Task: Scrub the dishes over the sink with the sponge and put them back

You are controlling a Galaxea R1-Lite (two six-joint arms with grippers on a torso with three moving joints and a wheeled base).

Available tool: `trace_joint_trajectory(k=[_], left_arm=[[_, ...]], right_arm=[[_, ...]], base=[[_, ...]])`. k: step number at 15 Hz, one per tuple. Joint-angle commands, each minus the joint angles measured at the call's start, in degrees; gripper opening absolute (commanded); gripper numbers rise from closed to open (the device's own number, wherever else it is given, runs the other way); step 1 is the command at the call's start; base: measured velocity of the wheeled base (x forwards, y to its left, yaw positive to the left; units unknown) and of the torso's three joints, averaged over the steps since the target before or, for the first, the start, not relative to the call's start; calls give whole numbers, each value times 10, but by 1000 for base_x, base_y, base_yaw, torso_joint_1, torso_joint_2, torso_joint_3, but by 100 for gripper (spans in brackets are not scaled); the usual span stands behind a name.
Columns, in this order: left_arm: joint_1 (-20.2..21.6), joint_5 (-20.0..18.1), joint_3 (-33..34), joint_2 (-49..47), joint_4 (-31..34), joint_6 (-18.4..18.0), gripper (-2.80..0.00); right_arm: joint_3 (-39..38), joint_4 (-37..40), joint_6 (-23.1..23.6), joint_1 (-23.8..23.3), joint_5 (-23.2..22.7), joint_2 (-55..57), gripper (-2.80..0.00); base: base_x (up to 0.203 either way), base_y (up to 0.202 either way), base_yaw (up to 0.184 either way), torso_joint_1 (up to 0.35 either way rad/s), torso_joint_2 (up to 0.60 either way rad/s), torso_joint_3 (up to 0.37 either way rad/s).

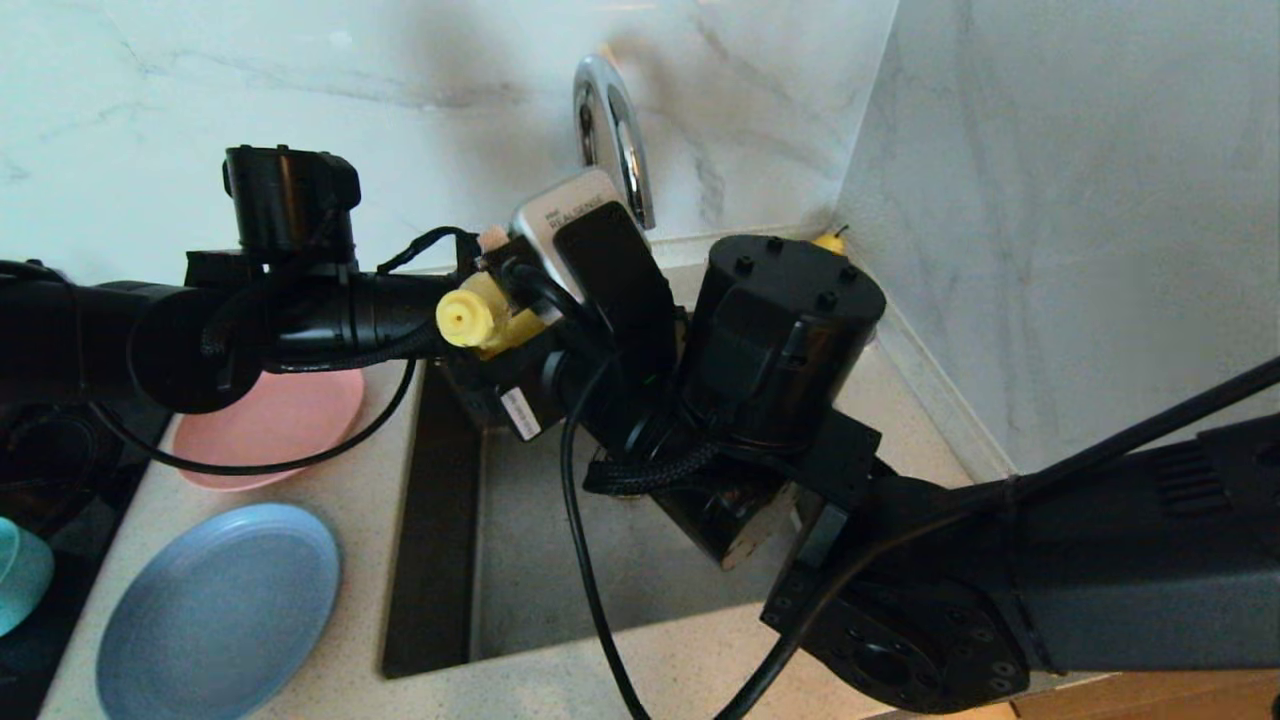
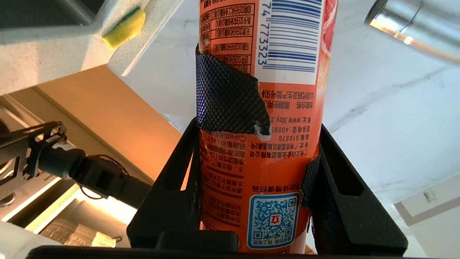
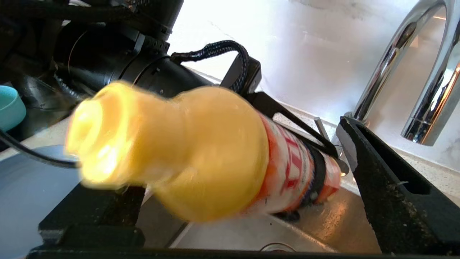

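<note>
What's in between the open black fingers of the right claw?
The yellow cap of the orange bottle, seen in the right wrist view; the left gripper holds that bottle over the sink.

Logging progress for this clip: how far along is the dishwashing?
Early, by the look of it. The pink plate and blue plate sit on the counter left of the sink, the teal bowl on the black stovetop; whether any is scrubbed cannot be told. In hand: the left tool grips the orange bottle over the sink, the open right tool at its yellow cap. The sponge lies unheld on the counter.

Orange bottle (image 3: 201, 158) blocks the right claw (image 3: 230, 201) above the sink (image 1: 640, 560).
</note>
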State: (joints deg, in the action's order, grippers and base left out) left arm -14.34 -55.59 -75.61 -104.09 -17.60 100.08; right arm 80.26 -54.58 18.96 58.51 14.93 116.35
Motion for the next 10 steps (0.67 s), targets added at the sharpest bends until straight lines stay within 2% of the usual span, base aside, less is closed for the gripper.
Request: trace_joint_trajectory(k=[1, 10], left_arm=[[-4, -6, 1, 9, -1, 5, -280], [-3, -22, 3, 24, -2, 6, -280]], right_arm=[[2, -1, 0, -1, 2, -2, 0], [-15, -6, -1, -17, 2, -17, 0]], base=[[0, 0, 0, 0, 0, 0], [0, 0, 0, 0, 0, 0]])
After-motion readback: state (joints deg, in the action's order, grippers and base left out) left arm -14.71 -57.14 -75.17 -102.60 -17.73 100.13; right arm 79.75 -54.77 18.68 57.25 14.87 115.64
